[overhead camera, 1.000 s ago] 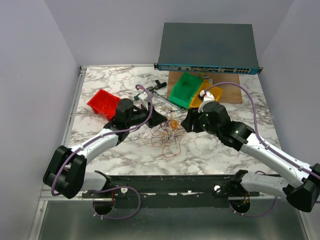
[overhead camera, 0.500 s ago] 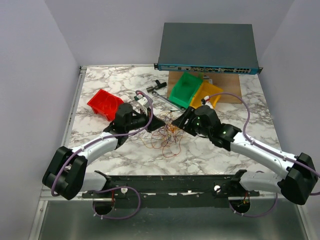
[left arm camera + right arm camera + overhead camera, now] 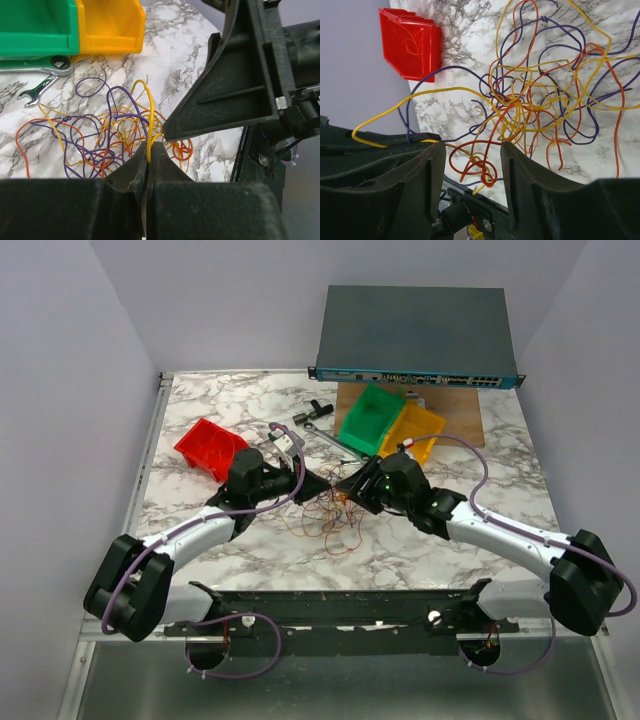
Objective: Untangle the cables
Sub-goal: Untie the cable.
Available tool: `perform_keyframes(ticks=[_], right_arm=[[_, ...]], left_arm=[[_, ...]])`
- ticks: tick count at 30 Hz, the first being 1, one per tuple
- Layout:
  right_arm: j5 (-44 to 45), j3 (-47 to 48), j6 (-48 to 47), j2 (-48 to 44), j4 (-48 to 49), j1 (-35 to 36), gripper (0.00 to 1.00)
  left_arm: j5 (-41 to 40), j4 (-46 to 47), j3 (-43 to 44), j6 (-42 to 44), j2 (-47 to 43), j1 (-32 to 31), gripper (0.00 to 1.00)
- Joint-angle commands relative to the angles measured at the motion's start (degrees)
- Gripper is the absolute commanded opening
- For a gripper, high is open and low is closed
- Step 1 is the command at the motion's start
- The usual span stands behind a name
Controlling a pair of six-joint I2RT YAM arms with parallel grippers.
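The cables (image 3: pixel 330 518) lie tangled mid-counter (image 3: pixel 200 405), the left tool (image 3: pixel 149 150) clenched on one yellow cable (image 3: pixel 150 110) and the right tool (image 3: pixel 472 150) spread open over them.

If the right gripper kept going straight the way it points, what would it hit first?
Probably the cables: red-orange loops lie just ahead of the right gripper, between its open fingers. The left gripper sits close beside that line; depth is unclear.
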Motion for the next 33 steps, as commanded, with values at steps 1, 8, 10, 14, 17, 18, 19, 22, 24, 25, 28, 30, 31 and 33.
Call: perform_keyframes(ticks=[1, 8, 10, 14, 17, 18, 19, 22, 24, 25, 28, 30, 31, 33], right_arm=[[-1.1, 0.4, 2.0, 2.4, 2.6, 0.0, 0.52], [3.7, 0.6, 1.0, -1.1, -0.7, -0.2, 0.10], [5.0, 0.5, -0.3, -3.0, -1.5, -0.1, 0.01], [9.2, 0.7, -2.3, -7.5, -5.1, -0.5, 0.01], [13.7, 0.9, -3.2, -11.4, -8.7, -0.7, 0.01], [15.3, 1.0, -3.4, -12.8, -10.0, -0.8, 0.01], [17.0, 1.4, -4.1, -14.0, -11.1, -0.8, 0.01], [23.9, 3.5, -7.0, -17.8, -16.0, -0.8, 0.01], [29.4, 6.1, -10.1, -19.9, -19.9, -0.9, 0.01], [32.8, 8.1, -11.9, -20.9, -21.8, -0.9, 0.01], [43.7, 14.2, -16.4, -23.4, -29.3, -0.9, 0.01], [50.6, 17.8, -21.7, -25.6, -31.5, -0.9, 0.01], [54.4, 19.2, -23.7, -26.9, -32.3, -0.9, 0.01], [60.1, 22.4, -29.0, -29.6, -32.3, -0.9, 0.01]], left_arm=[[-0.5, 2.4, -0.9, 1.0, -2.1, 0.0, 0.00], [-2.7, 0.3, -0.9, 2.0, -3.4, 0.0, 0.00], [-4.0, -1.0, -0.7, 2.4, -3.8, 0.0, 0.00], [-6.4, -2.2, -1.1, 2.7, -4.4, 0.0, 0.00], [-9.2, -3.5, -1.0, 3.1, -4.5, 0.0, 0.00], [-10.4, -4.5, -0.8, 3.1, -4.4, 0.1, 0.00], [-12.1, -5.9, -0.3, 3.1, -4.2, 0.1, 0.00], [-15.9, -8.9, 0.2, 1.6, -3.5, 1.4, 0.00], [-15.2, -8.3, -0.6, -2.4, -2.9, 4.3, 0.00], [-14.4, -7.3, -1.5, -4.0, -2.8, 6.3, 0.00], [-15.2, -5.9, -4.0, -6.5, -4.5, 9.8, 0.00], [-17.8, -7.4, -4.6, -6.0, -6.3, 10.0, 0.00], [-19.5, -8.0, -4.9, -6.0, -7.1, 10.0, 0.00], [-23.4, -8.9, -5.8, -6.1, -8.8, 10.0, 0.00]])
